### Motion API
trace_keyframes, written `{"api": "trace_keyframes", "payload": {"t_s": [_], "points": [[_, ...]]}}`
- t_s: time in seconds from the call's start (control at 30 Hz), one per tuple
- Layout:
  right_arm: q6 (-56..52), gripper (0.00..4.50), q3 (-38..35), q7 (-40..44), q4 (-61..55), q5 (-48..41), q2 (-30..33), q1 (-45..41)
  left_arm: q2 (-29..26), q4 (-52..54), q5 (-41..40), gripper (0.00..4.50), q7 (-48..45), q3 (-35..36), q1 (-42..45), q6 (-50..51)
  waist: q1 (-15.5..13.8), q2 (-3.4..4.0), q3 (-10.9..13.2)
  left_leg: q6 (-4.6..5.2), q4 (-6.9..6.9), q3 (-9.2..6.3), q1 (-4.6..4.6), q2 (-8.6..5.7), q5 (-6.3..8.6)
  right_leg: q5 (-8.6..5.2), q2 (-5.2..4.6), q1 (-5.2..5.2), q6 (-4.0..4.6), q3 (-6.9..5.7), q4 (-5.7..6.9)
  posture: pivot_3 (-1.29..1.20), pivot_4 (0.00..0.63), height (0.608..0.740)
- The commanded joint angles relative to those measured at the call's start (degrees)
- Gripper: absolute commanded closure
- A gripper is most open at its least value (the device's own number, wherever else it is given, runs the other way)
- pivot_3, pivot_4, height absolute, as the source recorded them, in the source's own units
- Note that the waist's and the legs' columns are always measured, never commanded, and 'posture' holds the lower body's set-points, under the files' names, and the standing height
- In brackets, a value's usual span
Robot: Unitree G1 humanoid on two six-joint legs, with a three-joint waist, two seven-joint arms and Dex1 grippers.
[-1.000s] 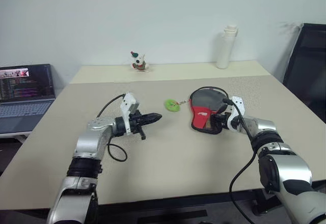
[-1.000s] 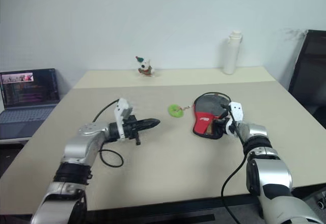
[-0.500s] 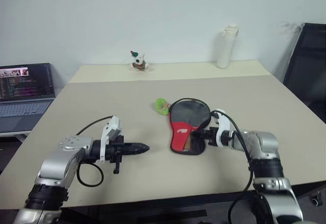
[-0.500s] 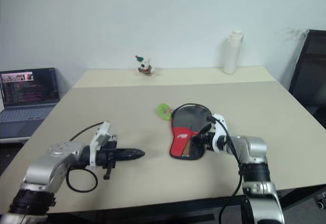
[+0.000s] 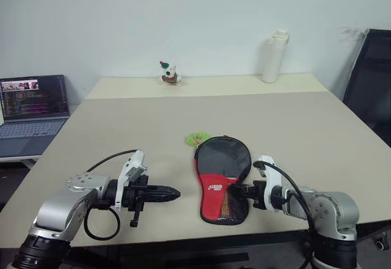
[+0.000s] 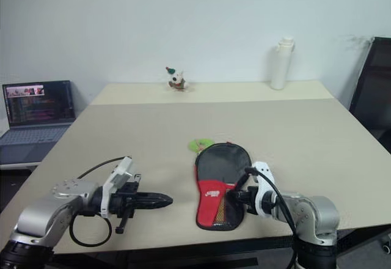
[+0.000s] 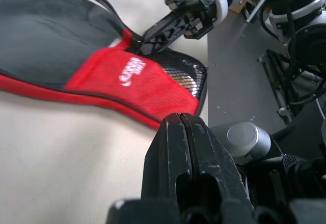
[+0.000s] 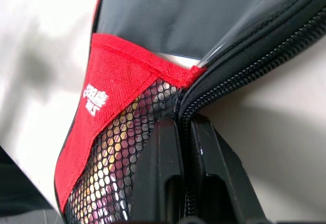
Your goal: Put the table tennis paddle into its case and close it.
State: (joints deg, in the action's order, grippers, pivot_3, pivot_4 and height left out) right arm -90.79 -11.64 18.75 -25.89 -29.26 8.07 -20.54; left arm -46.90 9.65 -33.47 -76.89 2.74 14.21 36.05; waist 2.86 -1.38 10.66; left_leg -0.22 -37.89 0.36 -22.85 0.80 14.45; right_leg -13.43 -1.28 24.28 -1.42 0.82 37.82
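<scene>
The case (image 5: 223,161) lies flat near the table's front edge, its round black part farther away and its red panel with white lettering (image 5: 215,189) and mesh nearer. My right gripper (image 5: 237,191) is shut on the case's zip edge beside the mesh (image 8: 122,158). The paddle is mostly hidden inside; a pale wood-coloured bit shows through the mesh (image 7: 191,83). My left gripper (image 5: 173,192) is shut and empty, a hand's width left of the case and pointing at it. A green round tag (image 5: 195,139) lies at the case's far end.
On the far side of the tan table (image 5: 122,128) stand a white bottle (image 5: 273,56) and a small toy figure (image 5: 169,73). An open laptop (image 5: 33,107) sits at the left, a black chair (image 5: 374,79) at the right. The table's front edge is just below the case.
My right gripper has dragged the case from the middle right of the table toward the front edge and leftward. My left gripper drew back toward me and stayed shut.
</scene>
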Motion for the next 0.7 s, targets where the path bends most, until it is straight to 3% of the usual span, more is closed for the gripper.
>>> {"api": "trace_keyframes", "payload": {"t_s": [0.03,0.7], "points": [[-1.7,4.49,-0.6,0.4,-2.1,-1.9,2.1,1.3,-0.8,1.9,-1.4,4.5,-0.2,0.6,0.4,0.0,-0.1,-0.01,0.0,0.0,0.0,0.0,0.0,0.0,0.0,0.0,0.0,-0.01,0.0,-0.01,-0.02,0.0,0.15,0.74],[-1.7,4.49,-1.7,1.8,1.0,-3.4,8.9,-0.4,-0.7,2.2,-1.1,4.5,0.5,0.2,-0.7,-0.8,-1.1,-0.01,0.0,0.0,0.0,0.0,-0.02,-0.01,0.0,-0.02,0.0,-0.06,-0.01,0.0,-0.15,0.0,0.15,0.74]]}}
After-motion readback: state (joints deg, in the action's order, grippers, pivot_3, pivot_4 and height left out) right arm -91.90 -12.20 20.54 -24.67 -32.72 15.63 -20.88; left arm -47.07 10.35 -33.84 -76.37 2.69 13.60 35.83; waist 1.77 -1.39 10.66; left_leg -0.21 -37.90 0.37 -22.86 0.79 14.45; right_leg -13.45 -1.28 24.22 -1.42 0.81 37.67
